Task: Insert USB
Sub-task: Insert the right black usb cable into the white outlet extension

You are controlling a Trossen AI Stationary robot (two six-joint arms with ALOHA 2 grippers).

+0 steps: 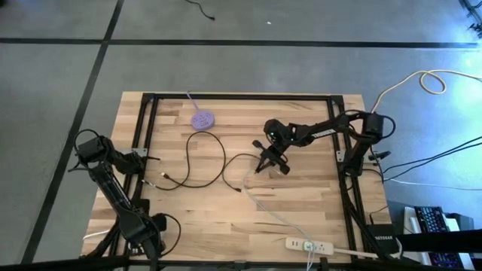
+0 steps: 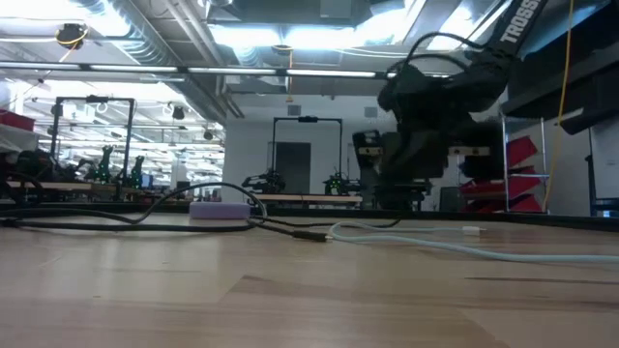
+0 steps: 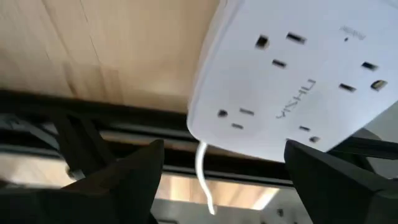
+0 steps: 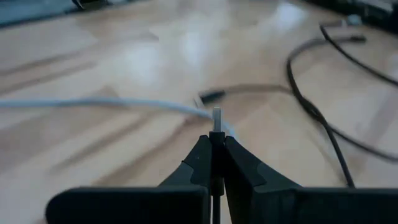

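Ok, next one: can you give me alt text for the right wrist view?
The right gripper is shut on the metal-tipped plug end of a black cable, just above a wooden table. A pale cable trails away across the wood. Beyond lie a black cable and a small dark plug.

Two arms (image 1: 113, 181), one power strip (image 1: 309, 245)
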